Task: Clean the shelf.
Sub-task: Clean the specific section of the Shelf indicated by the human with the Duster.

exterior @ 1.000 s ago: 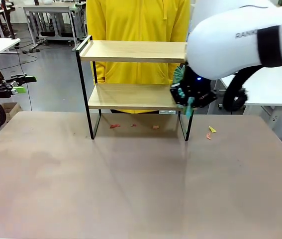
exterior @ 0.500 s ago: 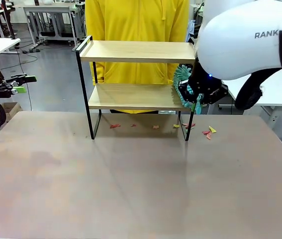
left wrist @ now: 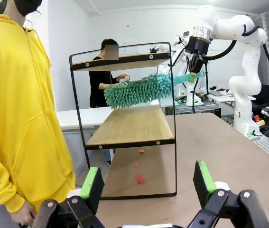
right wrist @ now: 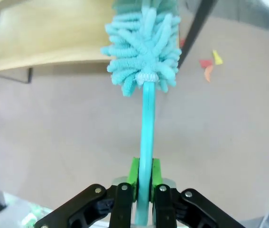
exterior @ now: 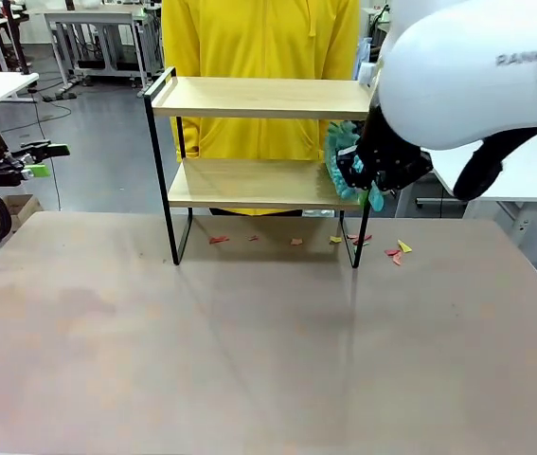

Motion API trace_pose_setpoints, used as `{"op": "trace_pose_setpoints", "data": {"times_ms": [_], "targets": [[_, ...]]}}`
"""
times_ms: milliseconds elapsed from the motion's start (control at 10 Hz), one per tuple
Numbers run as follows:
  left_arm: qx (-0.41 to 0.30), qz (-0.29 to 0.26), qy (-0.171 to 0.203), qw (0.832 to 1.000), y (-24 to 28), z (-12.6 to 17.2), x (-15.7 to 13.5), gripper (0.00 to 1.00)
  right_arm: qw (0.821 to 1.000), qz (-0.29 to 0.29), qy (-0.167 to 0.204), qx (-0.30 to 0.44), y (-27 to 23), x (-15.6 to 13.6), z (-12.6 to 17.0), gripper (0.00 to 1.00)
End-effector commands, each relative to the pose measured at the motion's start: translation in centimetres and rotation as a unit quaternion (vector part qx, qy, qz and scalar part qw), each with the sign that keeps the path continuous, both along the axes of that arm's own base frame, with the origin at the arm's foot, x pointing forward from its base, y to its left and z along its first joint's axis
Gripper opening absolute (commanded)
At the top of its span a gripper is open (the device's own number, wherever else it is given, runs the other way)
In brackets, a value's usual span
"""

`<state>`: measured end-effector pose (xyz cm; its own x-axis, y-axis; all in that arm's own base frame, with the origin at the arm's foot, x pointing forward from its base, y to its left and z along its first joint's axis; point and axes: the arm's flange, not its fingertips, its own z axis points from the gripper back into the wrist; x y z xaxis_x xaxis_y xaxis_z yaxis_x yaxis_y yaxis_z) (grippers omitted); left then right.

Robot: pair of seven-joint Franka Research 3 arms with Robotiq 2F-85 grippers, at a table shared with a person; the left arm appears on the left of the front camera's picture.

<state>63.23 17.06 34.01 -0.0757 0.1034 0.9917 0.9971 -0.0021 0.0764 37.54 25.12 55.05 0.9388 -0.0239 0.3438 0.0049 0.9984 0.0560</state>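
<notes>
Your right gripper: clamped on teal duster handle | shelf: just ahead, duster head over its lower board | left gripper: jaws wide.

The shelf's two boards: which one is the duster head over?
The lower board: the teal duster, held by the right gripper, reaches in under the top board, just above the lower one.

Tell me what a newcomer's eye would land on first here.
The fluffy teal duster, clamped in the right gripper, reaches in between the shelf's two boards from its right end. Behind the shelf stands a person in a bright yellow hoodie, and coloured scraps litter the table below.
</notes>
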Motion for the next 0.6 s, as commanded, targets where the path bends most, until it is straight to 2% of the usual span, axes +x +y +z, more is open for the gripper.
{"op": "trace_pose_setpoints", "data": {"times_ms": [0,200,500], "targets": [[0.002,0.003,0.000,1.000,0.0,0.3,-0.2,1.00,0.992,0.117,0.004,0.040,-4.4,-3.3,0.3,0.13],[0.002,0.003,0.000,1.000,0.0,0.3,-0.2,1.00,0.979,0.200,0.020,0.038,-7.0,-5.3,1.2,0.13],[0.002,0.003,0.000,1.000,0.0,0.3,-0.2,1.00,0.945,0.313,0.087,0.021,-10.6,-6.6,2.2,0.13]]}}
